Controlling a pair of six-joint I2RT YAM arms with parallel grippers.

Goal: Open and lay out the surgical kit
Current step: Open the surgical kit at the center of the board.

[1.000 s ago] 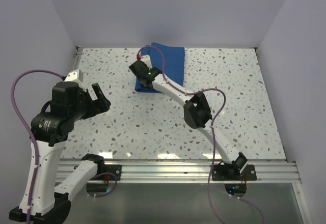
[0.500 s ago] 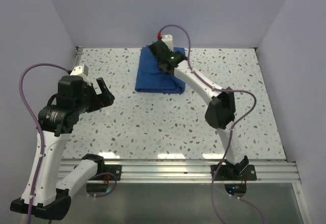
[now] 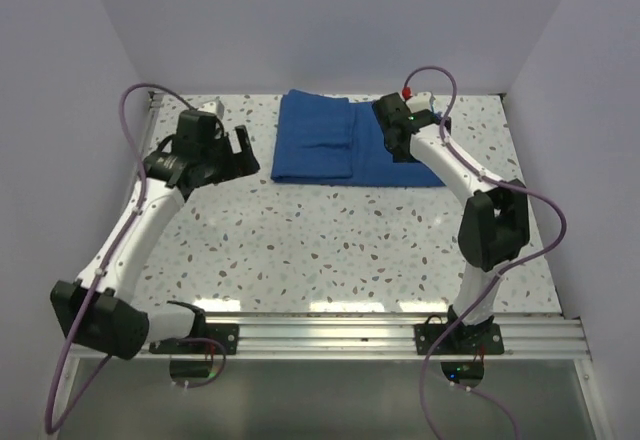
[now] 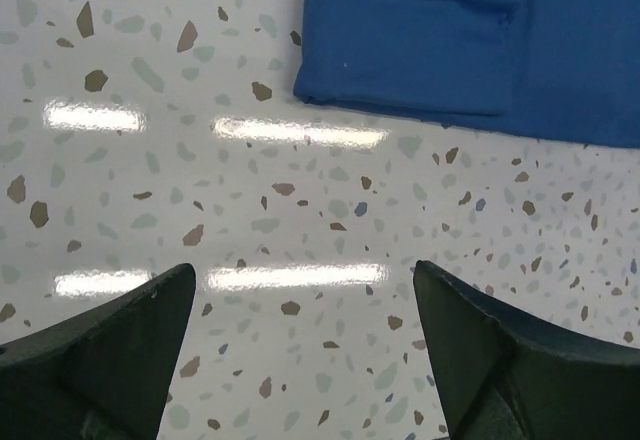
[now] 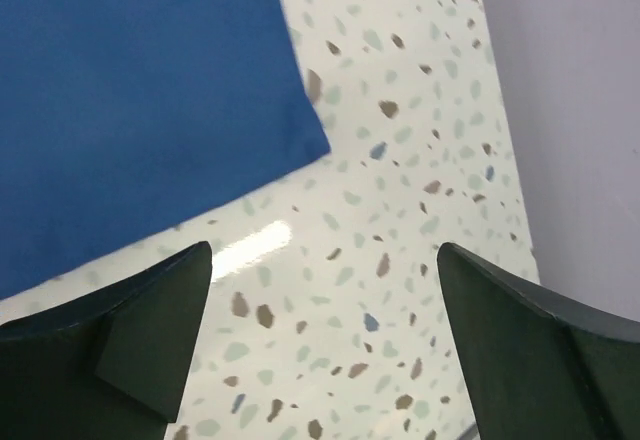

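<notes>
Top of the overhead view, centre: the royal-blue cloth wrap [image 3: 340, 140] lies flat on the speckled table [image 3: 330, 240], close to the back wall. Its left portion looks thicker, with fold lines running through it. The right portion spreads out as a smoother sheet toward the upper right.

The left gripper [image 3: 243, 155] sits just beside the wrap's left edge, in the upper left of the overhead frame. From its wrist camera the two dark fingers [image 4: 100, 350] fill the bottom corners, spread wide, with only bare table between them. The wrap fills the upper right of that picture, its folded edge and one corner well apart from the fingertips.

The right gripper [image 3: 405, 148] is over the wrap's right portion in the overhead view. Whether it touches the fabric from that angle is hard to say. Its wrist camera helps: the fingers [image 5: 140, 330] are parted wide in the lower corners, gripping nothing. The wrap covers the upper left there, and its corner points down toward the gap between the fingers. Speckled table shows under that gap, and a pale wall [image 5: 570, 110] runs down the right edge of that frame.
</notes>
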